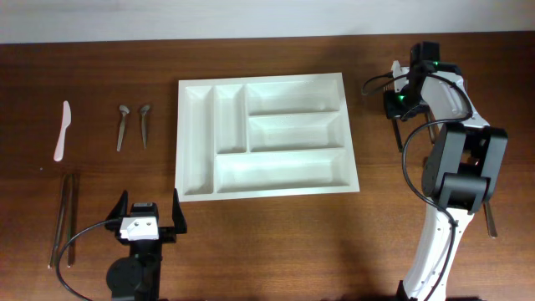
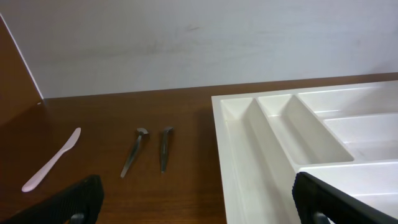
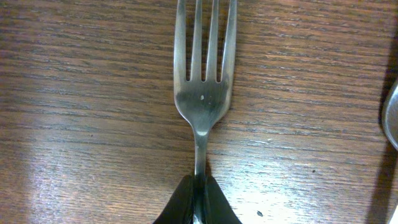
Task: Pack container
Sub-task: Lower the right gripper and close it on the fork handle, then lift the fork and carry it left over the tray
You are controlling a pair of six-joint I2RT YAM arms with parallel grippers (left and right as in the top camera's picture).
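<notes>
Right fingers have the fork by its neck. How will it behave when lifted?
The fork looks like rigid metal, so it probably won't bend. Its polished, narrow neck may slip or pivot between the fingers.

The white plastic tray [image 1: 280, 171] lies flat mid-worktop, slightly askew, with all five compartments empty (two narrow upright ones on the left, three long ones beside them).

Smooth plastic container [image 1: 280, 171], shiny metal fork [image 3: 202, 93]
</notes>
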